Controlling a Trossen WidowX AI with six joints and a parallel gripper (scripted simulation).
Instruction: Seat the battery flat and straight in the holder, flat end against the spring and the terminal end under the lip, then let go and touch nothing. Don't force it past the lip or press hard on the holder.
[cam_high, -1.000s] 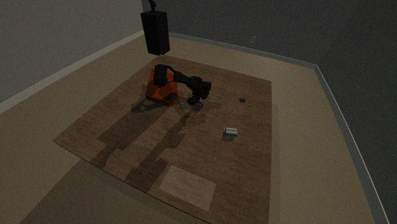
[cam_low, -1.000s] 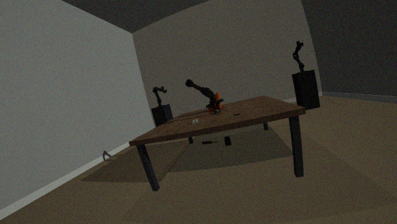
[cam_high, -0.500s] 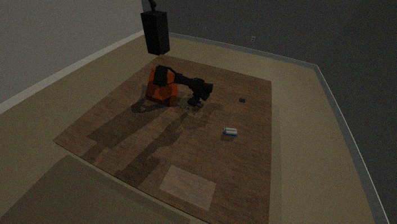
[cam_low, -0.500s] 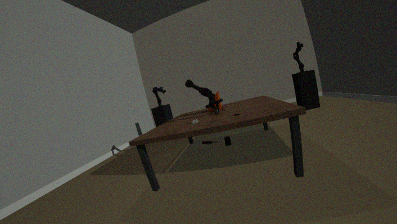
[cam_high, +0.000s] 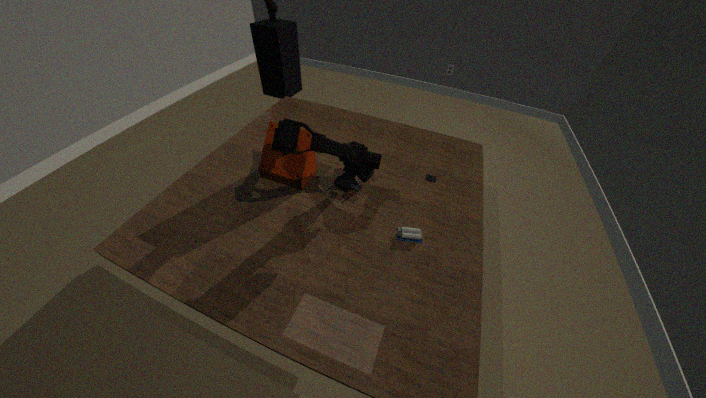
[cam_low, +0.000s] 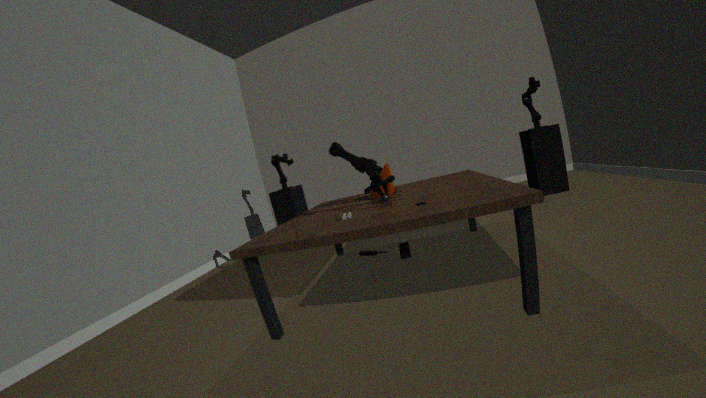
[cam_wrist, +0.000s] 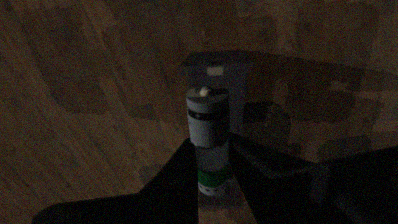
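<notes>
My gripper (cam_wrist: 208, 141) (cam_high: 347, 184) (cam_low: 372, 192) is shut on the battery (cam_wrist: 207, 119), a grey cylinder with a dark band near its top and a green band near the fingers. Its terminal nub points up toward the wrist camera. The battery is held low over the table, just in front of the grey holder (cam_wrist: 241, 82). The nub end reaches the holder's near edge. A pale tab shows at the holder's far end. The holder lies in shadow and its spring is too dark to make out. In the top and exterior views the gripper is down near the arm's orange base (cam_high: 287, 160).
A white and blue object (cam_high: 409, 233) (cam_low: 346, 215) lies on the wooden table (cam_high: 440, 300) to the right of the arm. A small dark object (cam_high: 430, 177) (cam_low: 421, 203) lies farther back. A black pedestal (cam_high: 276, 55) stands behind the table.
</notes>
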